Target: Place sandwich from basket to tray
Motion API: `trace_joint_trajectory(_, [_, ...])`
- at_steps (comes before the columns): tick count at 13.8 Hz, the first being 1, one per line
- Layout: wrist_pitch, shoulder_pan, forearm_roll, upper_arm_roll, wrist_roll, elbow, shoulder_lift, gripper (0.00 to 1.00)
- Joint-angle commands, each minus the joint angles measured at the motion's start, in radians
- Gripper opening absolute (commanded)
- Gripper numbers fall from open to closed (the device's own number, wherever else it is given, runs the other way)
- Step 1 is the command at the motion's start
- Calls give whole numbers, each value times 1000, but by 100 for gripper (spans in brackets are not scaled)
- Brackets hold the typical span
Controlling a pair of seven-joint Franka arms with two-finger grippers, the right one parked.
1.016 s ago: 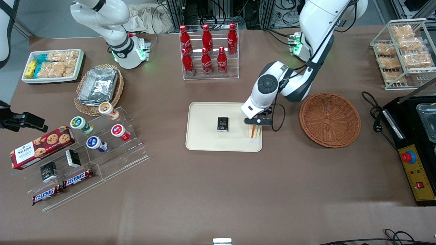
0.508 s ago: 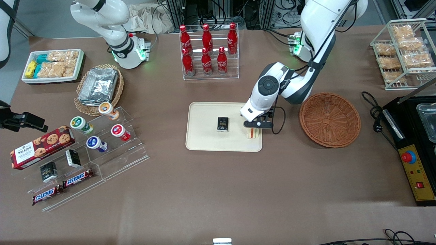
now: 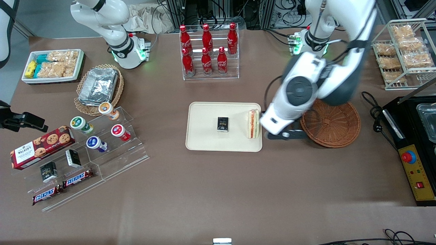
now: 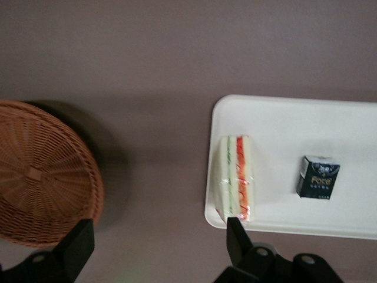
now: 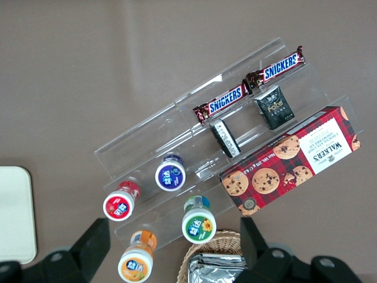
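Note:
The sandwich (image 3: pixel 253 123) stands on its edge on the cream tray (image 3: pixel 204 143), at the tray's end nearest the basket, with its pink and orange filling showing (image 4: pixel 235 177). The reddish-brown basket (image 3: pixel 335 126) holds nothing. My gripper (image 3: pixel 285 135) hangs raised above the bare table between tray and basket. In the left wrist view the gripper (image 4: pixel 158 233) is open, its fingers (image 4: pixel 235 236) wide apart with nothing between them, the tray (image 4: pixel 277 127) beside one finger and the basket (image 4: pixel 41 177) beside the other.
A small dark box (image 3: pixel 223 124) lies mid-tray. A rack of cola bottles (image 3: pixel 208 51) stands farther from the camera. Toward the parked arm's end are an acrylic stand with cups (image 3: pixel 102 136) and a tan basket of foil containers (image 3: pixel 98 86). A black machine (image 3: pixel 415 143) sits at the working arm's end.
The gripper has let go of the sandwich, opened, risen and swung off the tray toward the basket. The sandwich stays on the tray.

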Motion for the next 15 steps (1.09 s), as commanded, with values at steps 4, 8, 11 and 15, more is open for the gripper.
trace_joint_trajectory(4, [-177, 168, 9, -12, 252, 81, -81, 100])
trace_joint_trajectory(8, [-237, 314, -53, -10, 489, 51, -191, 100])
trace_joint_trajectory(11, [-167, 377, -67, -4, 575, -113, -340, 100])
trace_joint_trajectory(15, [-127, 238, -64, 188, 597, -224, -446, 100])
